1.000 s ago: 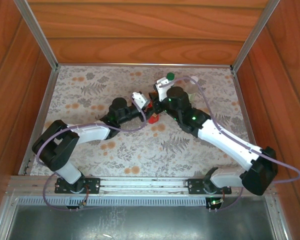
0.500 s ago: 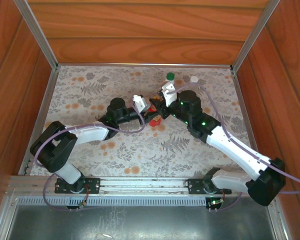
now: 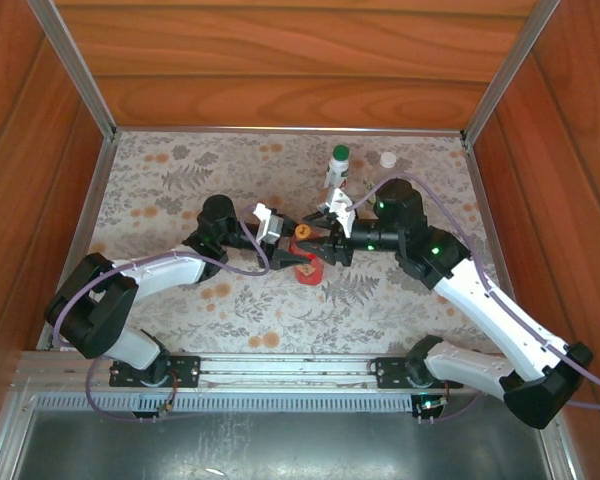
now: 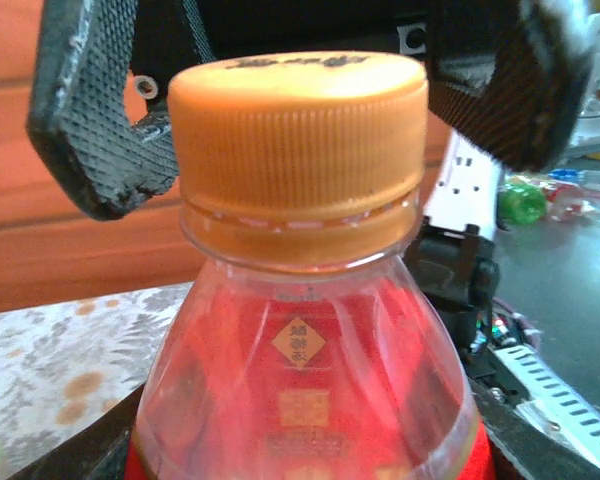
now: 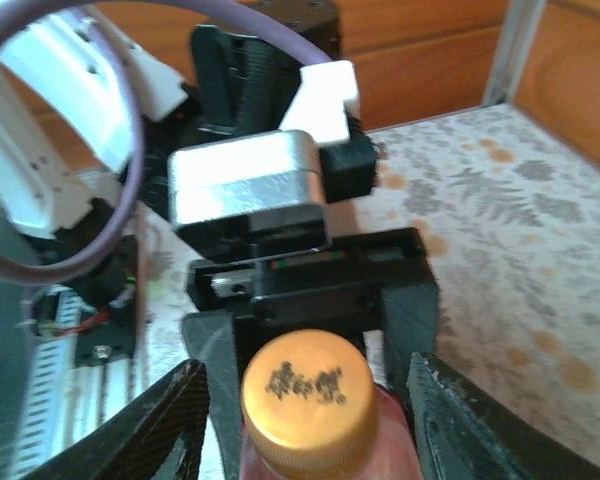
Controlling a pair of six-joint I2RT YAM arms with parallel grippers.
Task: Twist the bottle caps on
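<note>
- Both arms have swung nearer me since a second ago, bringing the red bottle (image 3: 309, 268) with them.
- My left gripper (image 3: 290, 259) clamps its body, steadying it upright.
- My right gripper (image 5: 305, 425) straddles the orange-red cap (image 5: 308, 388) on its neck, jaws spread, ready to twist.

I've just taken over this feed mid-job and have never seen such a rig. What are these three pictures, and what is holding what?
Two robot arms are bolted at the near edge of a flowered table. The overhead picture looks down from behind them. The other two come from a camera on each wrist. The left gripper grips the body of the red bottle, which carries an orange cap. The right gripper is open, with a finger on either side of that cap and not touching it. Whether the cap is tight cannot be told. Towards the back of the table stand a green-capped bottle and a loose white cap.
</note>
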